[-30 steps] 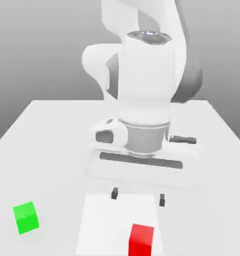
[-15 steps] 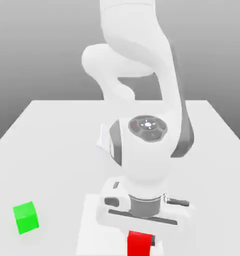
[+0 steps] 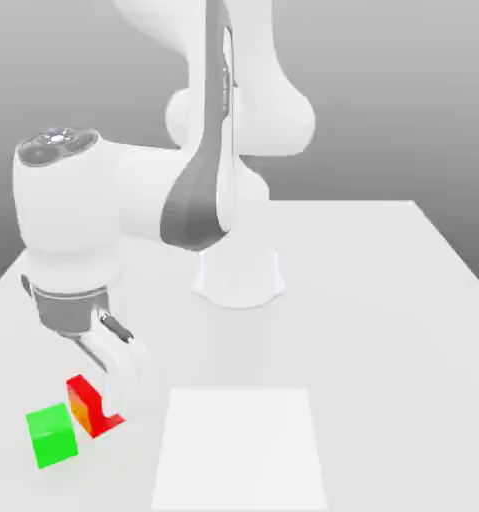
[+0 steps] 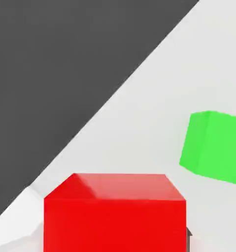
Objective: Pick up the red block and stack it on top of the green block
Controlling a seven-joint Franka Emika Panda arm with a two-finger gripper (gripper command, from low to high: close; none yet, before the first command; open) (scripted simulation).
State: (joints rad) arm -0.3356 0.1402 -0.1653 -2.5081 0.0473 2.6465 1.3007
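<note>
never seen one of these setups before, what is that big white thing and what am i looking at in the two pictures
The big white thing is a robot arm, drawn by a simulator rather than photographed. It stands on a pale table. The wide picture comes from a camera off the arm that looks at the whole scene. The close picture comes from a camera on the arm's own hand, looking past what it carries.

At the arm's end is a two-finger claw. It is shut on a red block, which also shows large in the hand picture. A green block sits on the table beside it, on the exterior view's left; the hand camera sees it too. A lighter square patch marks the table nearer the camera.
</note>
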